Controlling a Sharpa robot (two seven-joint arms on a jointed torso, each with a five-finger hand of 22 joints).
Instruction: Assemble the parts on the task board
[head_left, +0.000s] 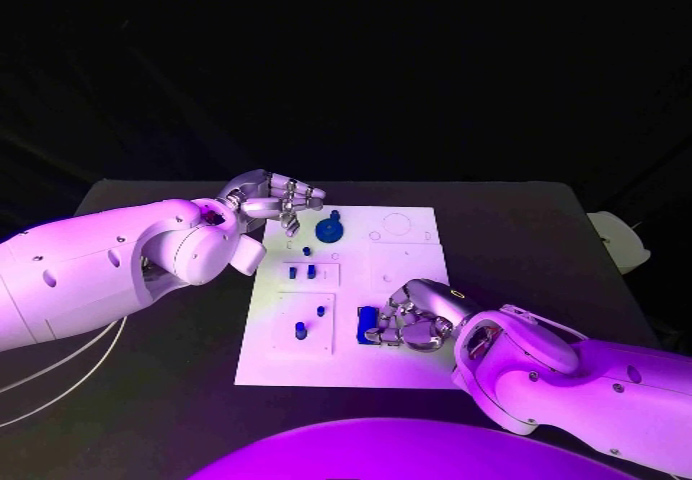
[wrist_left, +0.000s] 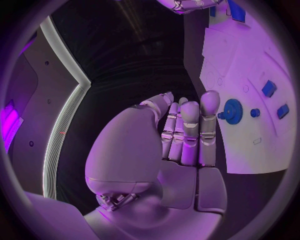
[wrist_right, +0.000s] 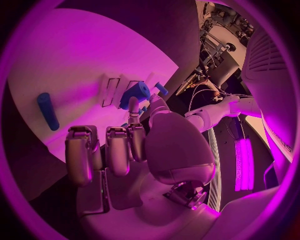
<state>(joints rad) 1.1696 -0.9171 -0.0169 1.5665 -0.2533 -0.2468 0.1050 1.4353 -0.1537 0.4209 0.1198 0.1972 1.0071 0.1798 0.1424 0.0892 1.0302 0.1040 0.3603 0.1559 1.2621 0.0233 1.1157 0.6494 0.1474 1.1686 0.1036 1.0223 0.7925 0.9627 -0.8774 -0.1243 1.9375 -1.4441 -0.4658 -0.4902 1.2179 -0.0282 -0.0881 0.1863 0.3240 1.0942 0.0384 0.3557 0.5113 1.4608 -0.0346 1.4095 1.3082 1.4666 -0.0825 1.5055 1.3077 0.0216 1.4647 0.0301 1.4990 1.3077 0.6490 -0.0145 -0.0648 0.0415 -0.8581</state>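
Centrally on the dark surface (head_left: 173, 400) lies the task board (head_left: 404, 235). Right robot hand (head_left: 408, 318) curls at its near edge beside a blue part (head_left: 366, 322); whether it grips is unclear. Left robot hand (head_left: 274, 197), fingers together, empty, hovers near the blue gear (head_left: 330, 230) at the far left.

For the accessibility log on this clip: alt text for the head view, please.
A white task board lies on a black table, with small blue parts on it, including a round gear. The left hand is at its far corner; the right hand rests beside a blue block.
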